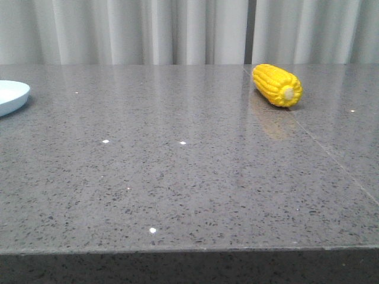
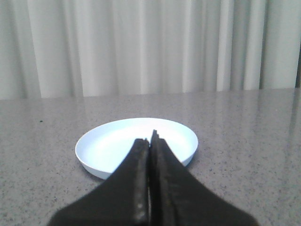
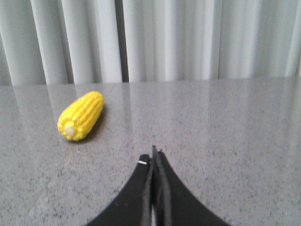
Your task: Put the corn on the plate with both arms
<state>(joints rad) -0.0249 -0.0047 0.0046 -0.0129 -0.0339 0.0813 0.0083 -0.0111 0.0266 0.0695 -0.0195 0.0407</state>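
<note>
The yellow corn (image 1: 277,84) lies on the grey table at the far right, its pale stub end toward the front. It also shows in the right wrist view (image 3: 81,116), ahead and to one side of my right gripper (image 3: 153,157), which is shut and empty. The pale blue-white plate (image 1: 10,96) sits at the far left edge, partly cut off. In the left wrist view the plate (image 2: 117,141) lies just beyond my left gripper (image 2: 149,140), which is shut and empty. Neither gripper shows in the front view.
The grey speckled table (image 1: 177,177) has a seam line (image 1: 320,148) running from the back toward the front right. White curtains (image 1: 177,29) hang behind the table's far edge. The table's front edge (image 1: 177,251) runs along the bottom.
</note>
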